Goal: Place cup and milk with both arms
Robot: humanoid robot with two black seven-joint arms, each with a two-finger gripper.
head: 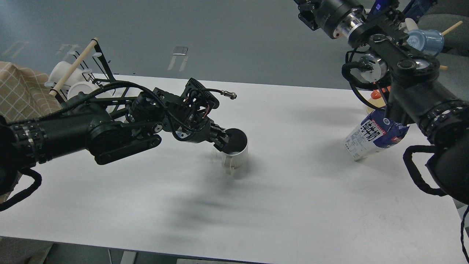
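The cup (pixel 237 154) is a cream-white mug with a dark inside, standing about upright at the middle of the white table (pixel 293 205), handle toward me. My left gripper (pixel 222 139) is shut on the cup's near-left rim, one finger inside. The milk (pixel 370 136), a blue and white carton with black characters, stands at the right of the table. Its top is hidden behind my right arm (pixel 414 91). That arm crosses above the carton and runs out past the top edge. Its fingers do not show.
A black rack with a wooden dowel (pixel 75 66) and white cups (pixel 66 73) stands at the back left. A checked beige cloth (pixel 18 95) lies at the left edge. A blue cup (pixel 427 38) and something orange (pixel 377 94) sit behind my right arm.
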